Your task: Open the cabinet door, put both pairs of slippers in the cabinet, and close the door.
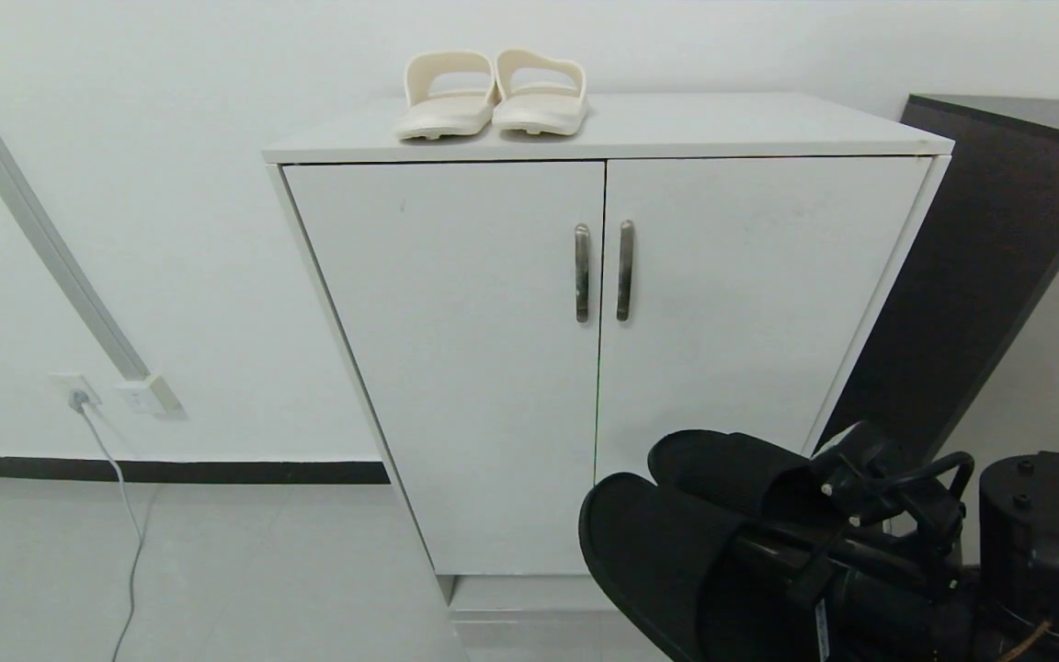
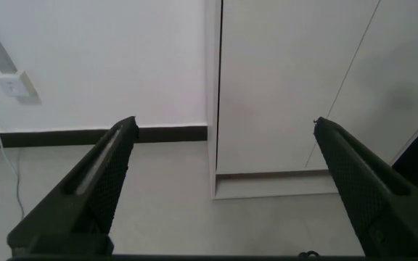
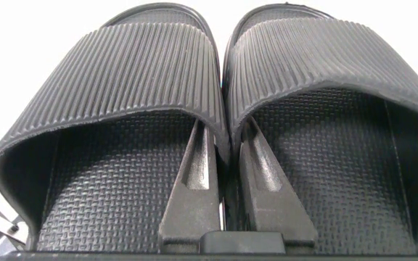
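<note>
Both black slippers point(image 3: 136, 80) sit side by side, pinched in the right pincer point(image 3: 226, 130).

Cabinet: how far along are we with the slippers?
Done: black slippers picked up, clamped in the right pincer. In hand: the open left pincer faces the shut cabinet doors. Left: open a door, stow both pairs, including the cream slippers on top, then close.

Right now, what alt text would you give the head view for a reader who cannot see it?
The right arm's jaws clamp a pair of black slippers low at the right, in front of a white two-door cabinet that is shut. A cream pair of slippers sits on the cabinet's top.
</note>
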Available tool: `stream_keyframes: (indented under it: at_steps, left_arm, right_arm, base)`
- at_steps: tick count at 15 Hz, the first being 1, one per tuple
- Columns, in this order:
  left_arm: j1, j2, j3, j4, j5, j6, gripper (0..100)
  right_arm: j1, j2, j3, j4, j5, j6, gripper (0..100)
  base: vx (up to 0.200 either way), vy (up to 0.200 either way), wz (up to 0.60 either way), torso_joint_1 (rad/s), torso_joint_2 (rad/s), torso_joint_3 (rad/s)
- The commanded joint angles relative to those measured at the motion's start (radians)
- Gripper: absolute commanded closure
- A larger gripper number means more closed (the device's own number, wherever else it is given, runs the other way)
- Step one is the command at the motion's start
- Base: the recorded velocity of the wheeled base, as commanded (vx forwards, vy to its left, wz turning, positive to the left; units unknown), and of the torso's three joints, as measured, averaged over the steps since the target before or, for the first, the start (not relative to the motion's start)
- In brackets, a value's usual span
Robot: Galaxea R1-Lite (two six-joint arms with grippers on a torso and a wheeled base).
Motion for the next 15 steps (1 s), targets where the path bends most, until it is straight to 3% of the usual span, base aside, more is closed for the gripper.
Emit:
stream_keyframes:
  at_steps: [1, 2, 4, 8, 11, 13, 15]
  left_arm:
    - [0.002, 0.028, -0.024, -0.005, 0.004, 0.004, 0]
    - [0.002, 0.079, -0.115, -0.001, -0.008, -0.010, 0]
    - [0.000, 0.251, -0.172, -0.028, -0.054, -0.015, 0]
    - [-0.001, 0.511, -0.228, -0.114, -0.284, -0.013, 0]
    - [-0.009, 0.673, -0.343, -0.129, -0.387, -0.002, 0]
    - [-0.017, 0.768, -0.405, -0.132, -0.422, -0.001, 0]
    - [-0.041, 0.877, -0.432, -0.223, -0.462, -0.005, 0]
  right_arm:
    - [0.001, -0.002, 0.007, 0.000, 0.001, -0.002, 100]
    - [0.000, 0.001, 0.007, -0.003, 0.001, -0.002, 100]
    - [0.000, -0.002, 0.010, -0.009, 0.001, -0.004, 100]
    - [0.000, 0.001, 0.013, -0.020, -0.001, -0.004, 100]
    - [0.001, 0.003, 0.013, -0.020, -0.001, -0.004, 100]
    - [0.001, 0.003, 0.013, -0.020, -0.001, -0.004, 100]
    - [0.001, 0.000, 0.015, -0.020, 0.001, -0.004, 100]
  base:
    - [0.000, 0.000, 0.00, 0.000, 0.00, 0.000]
    - [0.000, 0.000, 0.00, 0.000, 0.00, 0.000]
    - [0.000, 0.000, 0.00, 0.000, 0.00, 0.000]
    - [0.000, 0.000, 0.00, 0.000, 0.00, 0.000]
    - [0.000, 0.000, 0.00, 0.000, 0.00, 0.000]
    - [0.000, 0.000, 0.00, 0.000, 0.00, 0.000]
    - [0.000, 0.000, 0.00, 0.000, 0.00, 0.000]
